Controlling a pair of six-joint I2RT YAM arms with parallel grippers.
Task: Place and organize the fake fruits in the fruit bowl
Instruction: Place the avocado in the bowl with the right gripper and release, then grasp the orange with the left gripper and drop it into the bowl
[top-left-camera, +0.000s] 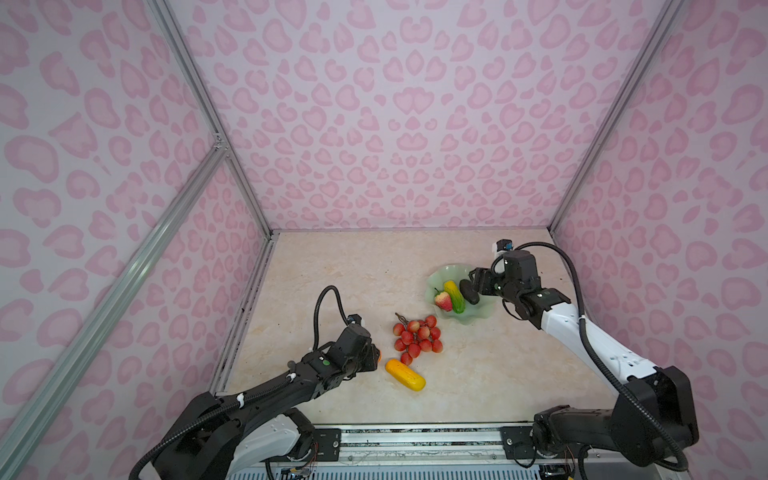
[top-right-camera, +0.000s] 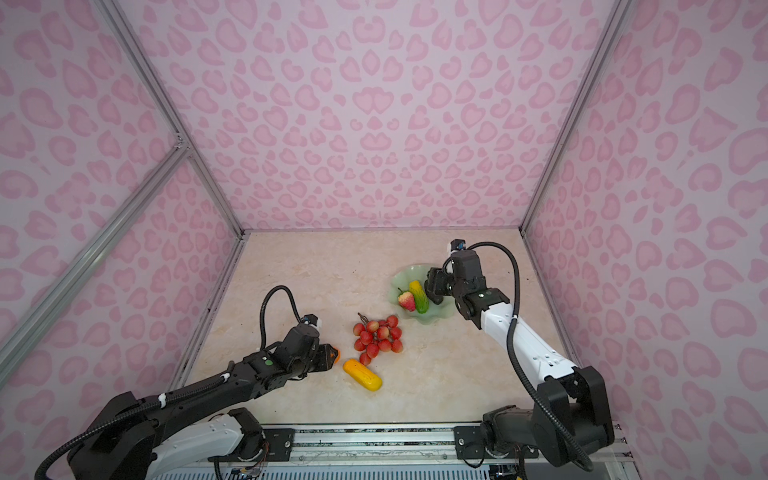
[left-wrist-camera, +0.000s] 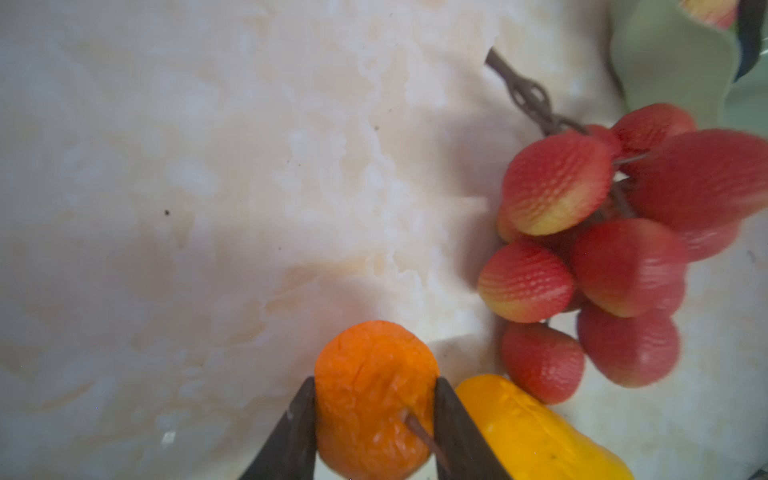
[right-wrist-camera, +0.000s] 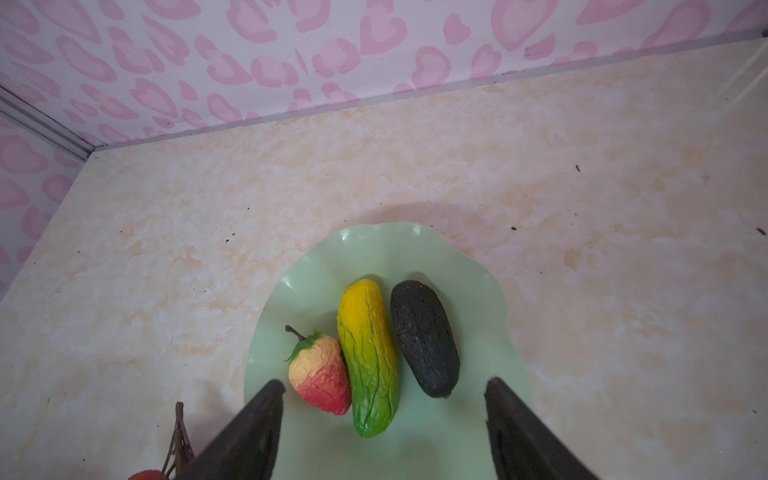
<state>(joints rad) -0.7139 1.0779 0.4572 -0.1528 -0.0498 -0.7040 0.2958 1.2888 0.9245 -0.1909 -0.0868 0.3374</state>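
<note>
**Three fruits in the bowl, the orange pinched on the left**

The fruit bowl (top-left-camera: 451, 272) sits on the table (top-left-camera: 332, 270) toward its right edge, in the far half. Three pieces lie side by side in it: the strawberry-like fruit (right-wrist-camera: 320, 382), touching the yellow-green oblong (right-wrist-camera: 370, 357), and the black bumpy oval (right-wrist-camera: 424, 336) just beside that oblong.

The right gripper (right-wrist-camera: 384, 382) hangs over the bowl's near side with its jaws spread wide. The three fruits show between the jaws and none is gripped.

The red bunch (top-left-camera: 417, 338) lies near the middle of the table, its brown stem pointing toward the far edge. The yellow-orange oblong (top-left-camera: 405, 374) lies just beside the bunch, on the side of the near edge.

Left of both, toward the left edge, the left gripper (left-wrist-camera: 375, 380) is clenched on the small orange (left-wrist-camera: 374, 415), one jaw pressed against each side. The orange's stem pokes out by one jaw. The wrist view is blurred, so whether the orange rests on the table or is raised off it cannot be told.
</note>
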